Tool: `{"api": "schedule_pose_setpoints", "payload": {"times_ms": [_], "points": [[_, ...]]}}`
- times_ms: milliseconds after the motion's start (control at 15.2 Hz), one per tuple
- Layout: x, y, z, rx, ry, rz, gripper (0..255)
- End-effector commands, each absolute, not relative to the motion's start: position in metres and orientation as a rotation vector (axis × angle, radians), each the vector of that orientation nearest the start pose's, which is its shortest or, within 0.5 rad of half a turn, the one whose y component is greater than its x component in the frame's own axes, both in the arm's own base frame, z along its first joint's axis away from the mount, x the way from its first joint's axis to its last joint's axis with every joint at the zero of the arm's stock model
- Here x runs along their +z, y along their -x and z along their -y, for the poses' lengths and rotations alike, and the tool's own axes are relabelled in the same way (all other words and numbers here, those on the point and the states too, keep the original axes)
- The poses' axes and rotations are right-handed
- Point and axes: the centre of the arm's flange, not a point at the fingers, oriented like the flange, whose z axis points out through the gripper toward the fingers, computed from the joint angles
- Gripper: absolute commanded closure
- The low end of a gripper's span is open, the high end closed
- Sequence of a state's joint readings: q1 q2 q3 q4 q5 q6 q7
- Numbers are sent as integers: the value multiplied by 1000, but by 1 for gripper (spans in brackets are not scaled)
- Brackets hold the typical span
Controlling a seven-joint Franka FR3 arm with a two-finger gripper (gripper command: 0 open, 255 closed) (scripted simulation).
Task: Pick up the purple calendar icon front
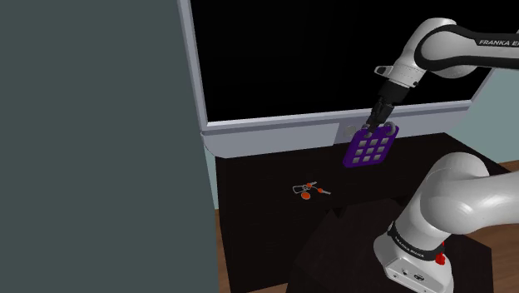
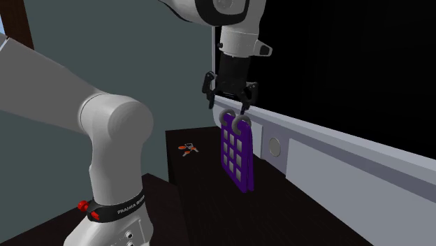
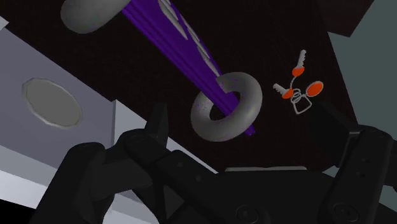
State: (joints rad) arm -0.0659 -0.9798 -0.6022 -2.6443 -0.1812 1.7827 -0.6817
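Poised with the gripper (image 2: 229, 105) directly over the purple calendar icon (image 1: 371, 146), upright on edge and tipped a little, just beside the white frame (image 2: 335, 150) with the black area behind. Jaws spread wide, either side of one grey ring (image 3: 226, 105) at the icon's top edge, and touching neither side of it as far as the wrist view tells. No clasp to report, then. Cannot tell whether the icon's lower edge meets the dark surface (image 1: 266, 216) or hangs clear of it. Well apart on that surface, a small bunch of keys with orange heads (image 1: 306, 190); no trouble from there.

Plenty to worry about, though. Closing on a rounded ring: likely to squirt out sideways, or pivot and swing the panel into the frame. Closing off-centre, nearer one jaw as now: likely to nudge the icon over before any pinch forms. Lifting on one ring alone: risk of twisting and slipping free. Safest guess: centre on the ring, then squeeze.
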Motion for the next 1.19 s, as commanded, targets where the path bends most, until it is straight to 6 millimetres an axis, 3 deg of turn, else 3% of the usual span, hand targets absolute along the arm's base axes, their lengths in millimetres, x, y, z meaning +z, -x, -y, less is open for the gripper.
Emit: {"api": "schedule_pose_setpoints", "payload": {"times_ms": [0, 264, 330, 924, 1122], "points": [[465, -225, 208, -282, 2853, 402, 0], [452, -224, 208, -282, 2853, 402, 0], [452, -224, 209, -282, 2853, 402, 255], [452, -225, 208, -282, 2853, 402, 255], [467, -225, 208, -282, 2853, 402, 255]]}}
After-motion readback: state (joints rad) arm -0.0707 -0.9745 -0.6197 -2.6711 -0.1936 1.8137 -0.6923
